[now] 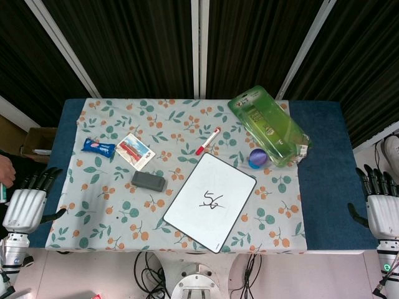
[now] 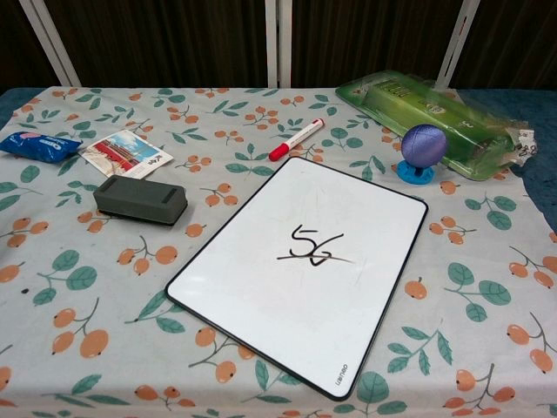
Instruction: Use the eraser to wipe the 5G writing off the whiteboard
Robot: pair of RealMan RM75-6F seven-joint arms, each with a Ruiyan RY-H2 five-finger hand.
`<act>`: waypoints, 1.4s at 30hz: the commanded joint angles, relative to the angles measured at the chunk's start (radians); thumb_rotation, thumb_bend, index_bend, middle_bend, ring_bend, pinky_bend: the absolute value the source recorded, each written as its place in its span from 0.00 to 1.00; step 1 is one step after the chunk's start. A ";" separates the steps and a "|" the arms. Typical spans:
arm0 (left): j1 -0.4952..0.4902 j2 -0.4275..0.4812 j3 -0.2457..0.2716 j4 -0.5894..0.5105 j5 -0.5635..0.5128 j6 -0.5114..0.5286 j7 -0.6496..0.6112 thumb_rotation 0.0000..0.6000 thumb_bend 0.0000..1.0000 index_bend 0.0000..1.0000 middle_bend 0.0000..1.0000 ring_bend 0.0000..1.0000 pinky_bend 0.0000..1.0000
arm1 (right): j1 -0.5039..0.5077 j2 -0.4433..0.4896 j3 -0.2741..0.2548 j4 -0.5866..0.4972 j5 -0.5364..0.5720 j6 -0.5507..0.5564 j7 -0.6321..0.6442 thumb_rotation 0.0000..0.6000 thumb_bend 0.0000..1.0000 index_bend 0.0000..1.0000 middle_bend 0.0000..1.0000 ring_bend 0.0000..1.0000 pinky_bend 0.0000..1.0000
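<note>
A white whiteboard [image 1: 210, 200] [image 2: 300, 270] with a black rim lies tilted on the floral cloth, with "5G" [image 1: 212, 200] [image 2: 312, 246] written in black and struck through. The dark grey eraser [image 1: 148, 180] [image 2: 140, 199] lies flat to the board's left, untouched. My left hand [image 1: 28, 199] hangs off the table's left edge, fingers apart and holding nothing. My right hand [image 1: 379, 202] hangs off the right edge, likewise open and holding nothing. Neither hand shows in the chest view.
A red-capped marker [image 1: 207, 141] [image 2: 296, 139] lies behind the board. A purple ball on a blue base [image 1: 257, 157] [image 2: 423, 150] and a green plastic package [image 1: 268, 124] [image 2: 426, 109] sit at the back right. A blue packet [image 1: 98, 147] [image 2: 39, 145] and a card [image 1: 135, 151] [image 2: 126, 153] lie at left.
</note>
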 commanded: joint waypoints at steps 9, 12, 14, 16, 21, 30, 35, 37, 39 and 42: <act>-0.006 0.006 -0.001 -0.004 0.007 -0.005 0.010 1.00 0.00 0.14 0.13 0.08 0.18 | -0.001 0.000 0.000 -0.002 0.000 0.001 -0.002 1.00 0.23 0.00 0.00 0.00 0.00; -0.026 0.015 -0.005 -0.011 0.021 -0.022 0.032 1.00 0.00 0.14 0.13 0.08 0.18 | 0.001 0.002 0.003 -0.005 0.002 0.001 -0.006 1.00 0.23 0.00 0.00 0.00 0.00; -0.051 0.024 -0.010 -0.020 0.039 -0.043 0.052 1.00 0.00 0.14 0.13 0.08 0.18 | 0.004 0.004 0.005 -0.009 0.002 0.000 -0.011 1.00 0.23 0.00 0.00 0.00 0.00; -0.091 0.034 -0.021 -0.030 0.058 -0.083 0.058 1.00 0.00 0.14 0.13 0.08 0.18 | 0.007 0.005 0.007 -0.015 0.001 -0.002 -0.016 1.00 0.23 0.00 0.00 0.00 0.00; -0.218 0.015 -0.048 -0.015 0.058 -0.252 0.010 1.00 0.00 0.14 0.13 0.08 0.18 | 0.007 0.006 0.008 -0.025 0.002 0.000 -0.024 1.00 0.23 0.00 0.00 0.00 0.00; -0.390 -0.175 -0.061 0.088 0.022 -0.481 0.002 1.00 0.00 0.14 0.13 0.08 0.18 | -0.003 0.012 0.008 -0.021 0.014 0.006 -0.016 1.00 0.23 0.00 0.00 0.00 0.00; -0.437 -0.269 -0.060 0.213 0.011 -0.523 -0.074 1.00 0.01 0.15 0.14 0.10 0.20 | -0.009 0.019 0.009 -0.013 0.018 0.013 -0.002 1.00 0.23 0.00 0.00 0.00 0.00; -0.451 -0.293 -0.056 0.252 0.007 -0.538 -0.086 1.00 0.05 0.17 0.15 0.11 0.20 | -0.008 0.018 0.010 -0.006 0.024 0.006 0.006 1.00 0.23 0.00 0.00 0.00 0.00; -0.460 -0.313 -0.052 0.282 0.003 -0.544 -0.087 1.00 0.07 0.18 0.17 0.12 0.20 | -0.007 0.015 0.009 0.001 0.026 0.001 0.013 1.00 0.23 0.00 0.00 0.00 0.00; -0.473 -0.330 -0.047 0.304 -0.011 -0.562 -0.090 1.00 0.12 0.21 0.19 0.13 0.21 | -0.005 0.009 0.009 0.012 0.029 -0.006 0.020 1.00 0.23 0.00 0.00 0.00 0.00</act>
